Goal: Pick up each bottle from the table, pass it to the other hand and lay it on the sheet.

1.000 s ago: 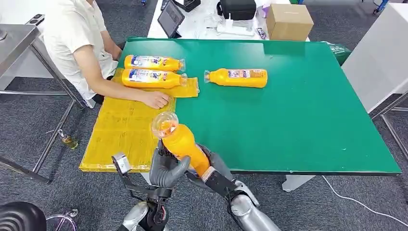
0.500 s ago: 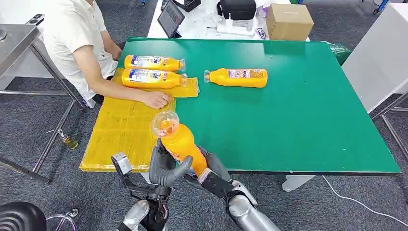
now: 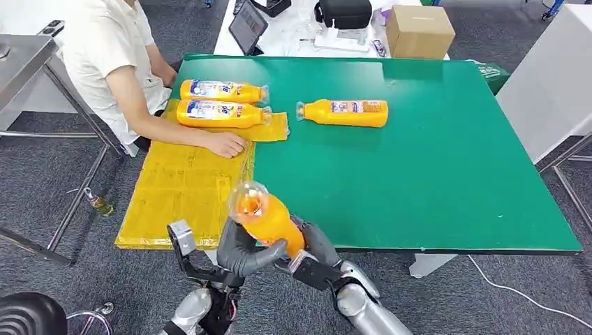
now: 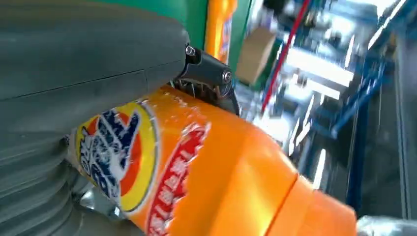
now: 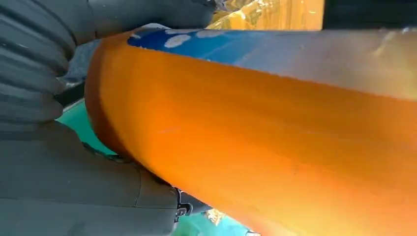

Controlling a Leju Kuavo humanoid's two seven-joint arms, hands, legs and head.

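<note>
bottle [image 3: 269,218] up off the surface [image 3: 433,167], cap tipped toward camera | left hand [image 3: 244,252] wrapped round its body | right hand [image 3: 307,255] gripping its base from the other side | sheet [image 3: 181,188] just beyond left hand

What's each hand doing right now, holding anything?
Left hand: grips the orange plastic bottle around its body.
Right hand: holds the same bottle at its lower end.
</note>
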